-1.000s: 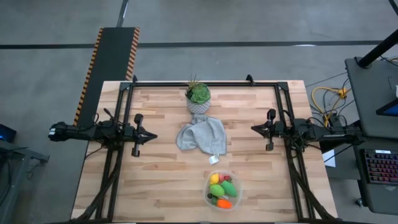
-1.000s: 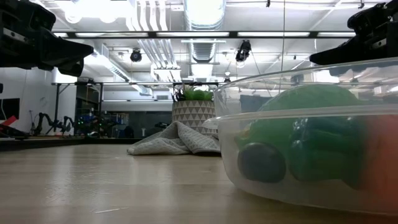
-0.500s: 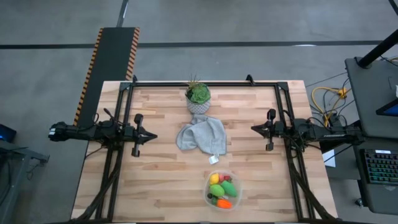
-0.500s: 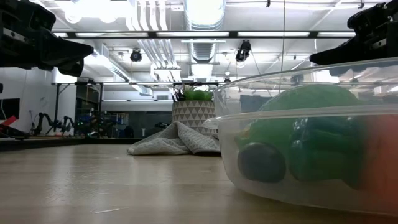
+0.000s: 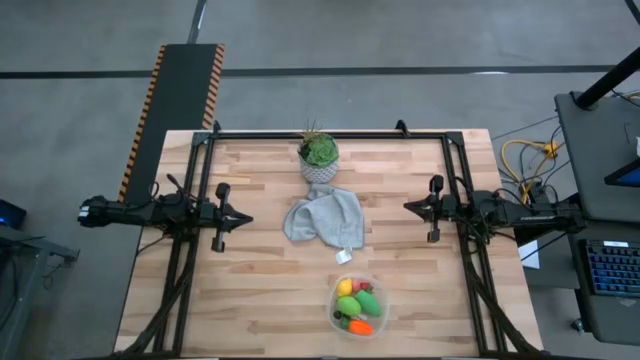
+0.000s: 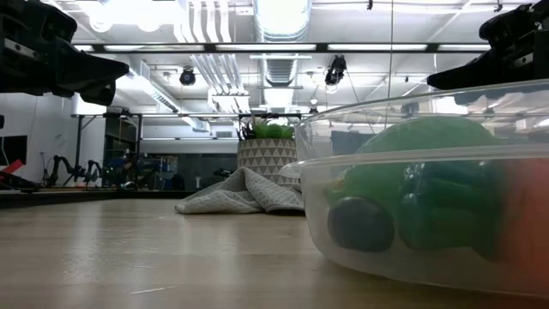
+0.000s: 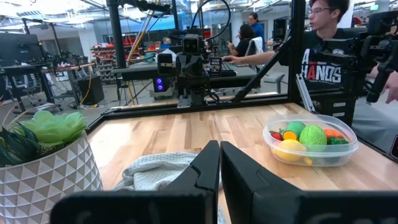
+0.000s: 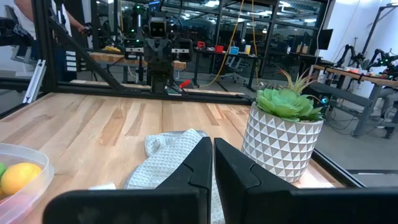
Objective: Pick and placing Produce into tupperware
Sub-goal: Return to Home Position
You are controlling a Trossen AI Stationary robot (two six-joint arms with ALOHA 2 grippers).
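The clear tupperware (image 5: 356,306) stands near the table's near edge, right of centre, with the produce (image 5: 354,303) inside it: green ovals, a yellow lemon, an orange carrot, small red berries. It fills the low view's right (image 6: 429,206) and shows in the left wrist view (image 7: 309,140). My left gripper (image 5: 246,218) hovers shut over the table's left side. My right gripper (image 5: 408,207) hovers shut over the right side. Both point toward the centre and touch nothing.
A crumpled grey cloth (image 5: 325,217) lies at the table's centre between the grippers. A potted green plant in a patterned pot (image 5: 318,157) stands behind it by the far edge. People (image 7: 323,43) are beyond the table in the left wrist view.
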